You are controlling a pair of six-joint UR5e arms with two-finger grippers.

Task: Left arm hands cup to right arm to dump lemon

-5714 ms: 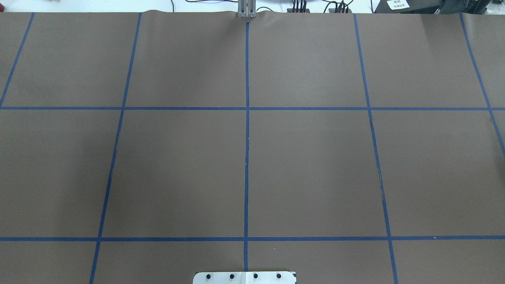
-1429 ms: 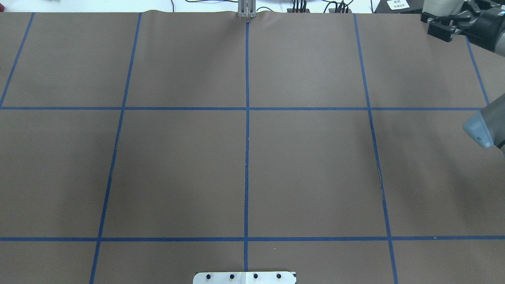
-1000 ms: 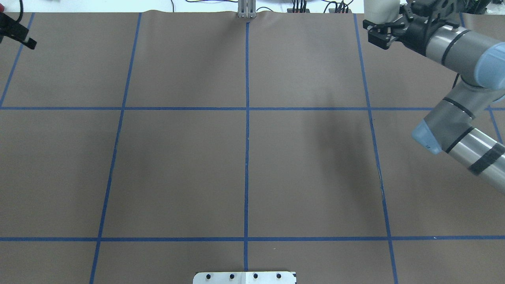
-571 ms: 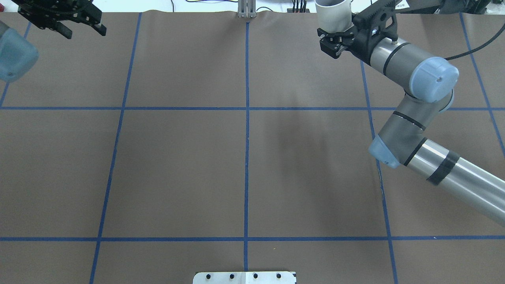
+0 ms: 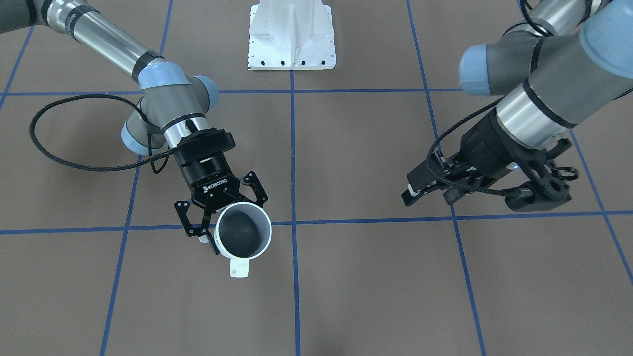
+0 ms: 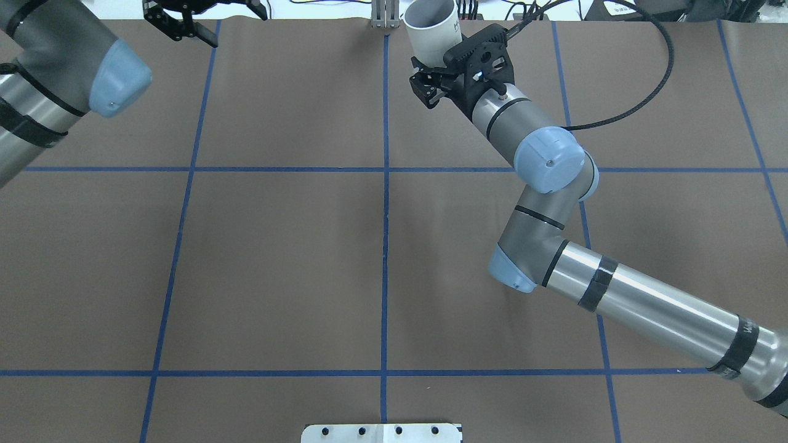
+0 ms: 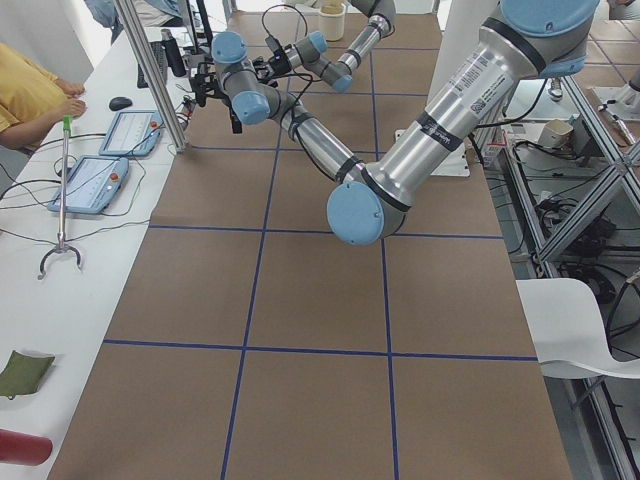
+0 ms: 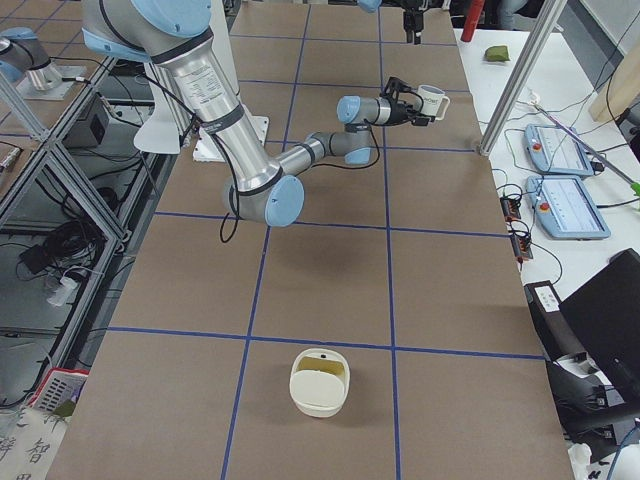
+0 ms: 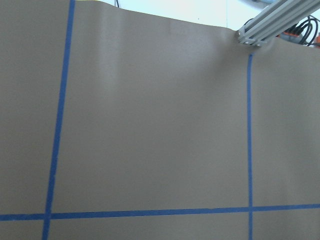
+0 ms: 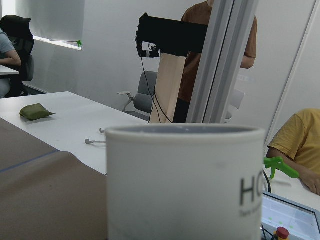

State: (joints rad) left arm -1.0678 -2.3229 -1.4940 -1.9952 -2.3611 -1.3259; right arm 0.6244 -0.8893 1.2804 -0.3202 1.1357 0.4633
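Shows a counter (image 6: 277, 258) sheeted in matt brown paper, faintly rippled along its far edge and lined with smooth blue tape (image 6: 385, 246). Gives the cup (image 5: 245, 232) a glossy white glazed look outside and a duller grey inside. Pairs softly shining, brushed silver metal tubes on the right arm (image 6: 646, 307) and the left arm (image 5: 539, 109) with smooth light-blue plastic caps, matt black casing on the right pincer (image 5: 237, 225) and the left pincer (image 5: 410, 188), a rough braided black cable (image 5: 31, 131) and a glossy white painted base plate (image 5: 292, 34).

Right claw (image 5: 223, 217) grips cup (image 5: 245, 231) — left claw (image 5: 410, 189) gapes.
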